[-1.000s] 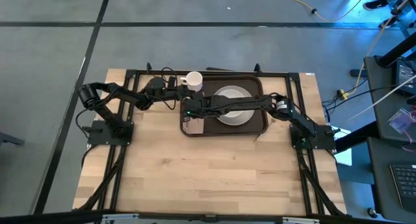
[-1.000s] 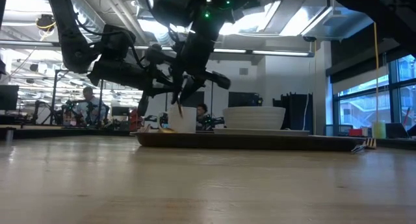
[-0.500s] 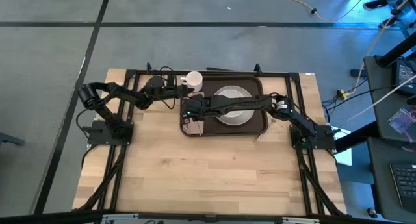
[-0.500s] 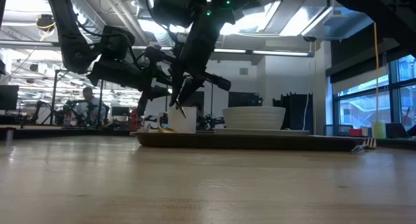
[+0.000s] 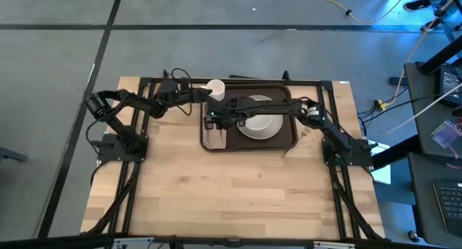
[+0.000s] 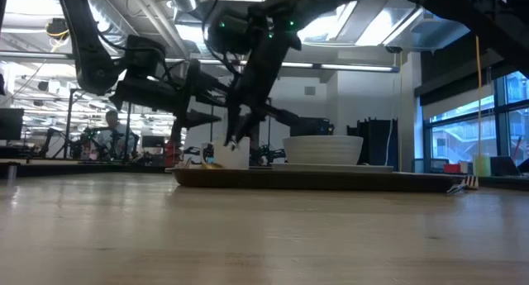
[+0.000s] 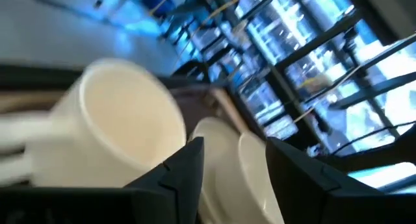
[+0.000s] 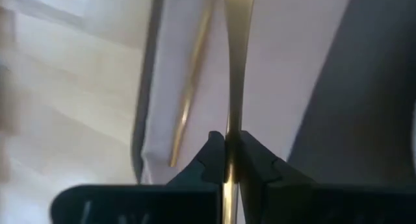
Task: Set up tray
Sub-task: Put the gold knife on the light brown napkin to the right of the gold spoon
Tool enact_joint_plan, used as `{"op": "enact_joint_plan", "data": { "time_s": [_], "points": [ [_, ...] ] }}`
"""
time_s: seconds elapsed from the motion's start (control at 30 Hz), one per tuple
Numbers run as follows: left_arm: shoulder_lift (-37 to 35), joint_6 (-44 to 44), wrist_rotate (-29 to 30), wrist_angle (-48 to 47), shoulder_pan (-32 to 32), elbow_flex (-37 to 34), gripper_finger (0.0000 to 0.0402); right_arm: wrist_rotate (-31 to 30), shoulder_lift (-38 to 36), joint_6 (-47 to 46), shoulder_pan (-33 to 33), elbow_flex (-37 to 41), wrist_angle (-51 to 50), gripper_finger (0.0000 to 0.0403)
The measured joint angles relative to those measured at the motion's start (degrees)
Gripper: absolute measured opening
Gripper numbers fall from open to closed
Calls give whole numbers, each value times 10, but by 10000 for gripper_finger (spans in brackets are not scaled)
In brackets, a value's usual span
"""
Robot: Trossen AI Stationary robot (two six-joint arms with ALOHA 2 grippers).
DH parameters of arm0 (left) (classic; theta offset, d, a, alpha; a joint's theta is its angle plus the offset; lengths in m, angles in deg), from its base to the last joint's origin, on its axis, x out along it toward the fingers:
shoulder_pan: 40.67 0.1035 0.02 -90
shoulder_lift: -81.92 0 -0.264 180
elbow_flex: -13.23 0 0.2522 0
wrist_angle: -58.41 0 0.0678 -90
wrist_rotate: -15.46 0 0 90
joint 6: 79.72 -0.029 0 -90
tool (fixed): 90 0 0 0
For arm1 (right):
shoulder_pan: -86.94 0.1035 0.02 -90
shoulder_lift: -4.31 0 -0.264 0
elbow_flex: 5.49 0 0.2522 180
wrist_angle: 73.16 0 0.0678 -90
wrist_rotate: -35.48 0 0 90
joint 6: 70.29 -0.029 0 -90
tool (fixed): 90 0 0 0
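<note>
The dark brown tray (image 5: 289,137) lies at the table's far middle. It carries a white plate (image 5: 263,123), a pale napkin (image 5: 214,138) at its left end and a white mug (image 5: 215,89) at its far left corner. A gold utensil (image 8: 190,87) lies on the napkin (image 8: 286,62). My right gripper (image 5: 211,121) reaches across the tray and is shut on a second gold utensil (image 8: 238,36) above the napkin. My left gripper (image 5: 203,95) is open just left of the mug (image 7: 114,126), which stands beside its fingers, not between them. My right gripper pinches the thin gold utensil's handle (image 8: 227,160) between its two fingertips. The fingers slant down from above, and the utensil runs on lengthwise beyond them. In the low view its free end (image 6: 232,141) hangs below the fingers, above the tray's rim.
The plate (image 6: 324,149) lies flat on the tray's middle, with a white bowl on it, right of the napkin. Bare wood table (image 5: 231,191) stretches from the tray to the near edge. Black frame bars (image 5: 144,112) run along both sides of the table. People sit in the room beyond.
My left gripper has opened and gone toward the far edge, up beside the mug, which has stayed in place. My right arm has swung toward the far edge across the plate, while its gripper has closed on the utensil over the tray's left end.
</note>
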Motion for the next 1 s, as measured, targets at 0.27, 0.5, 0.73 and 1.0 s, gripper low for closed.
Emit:
{"op": "enact_joint_plan", "data": {
  "time_s": [0.27,0.5,0.73,1.0],
  "points": [
    [-12,6,-43,100,6,-10,140,44,0,42,-18,37,10,17],
    [-118,-75,-44,100,-43,-26,115,73,0,43,-25,38,27,17],
    [-264,-205,-87,19,-107,-26,76,45,0,-36,-26,38,58,17],
    [-394,-222,-196,-13,-139,-26,52,-6,0,-105,-24,37,56,17]
  ]
}}
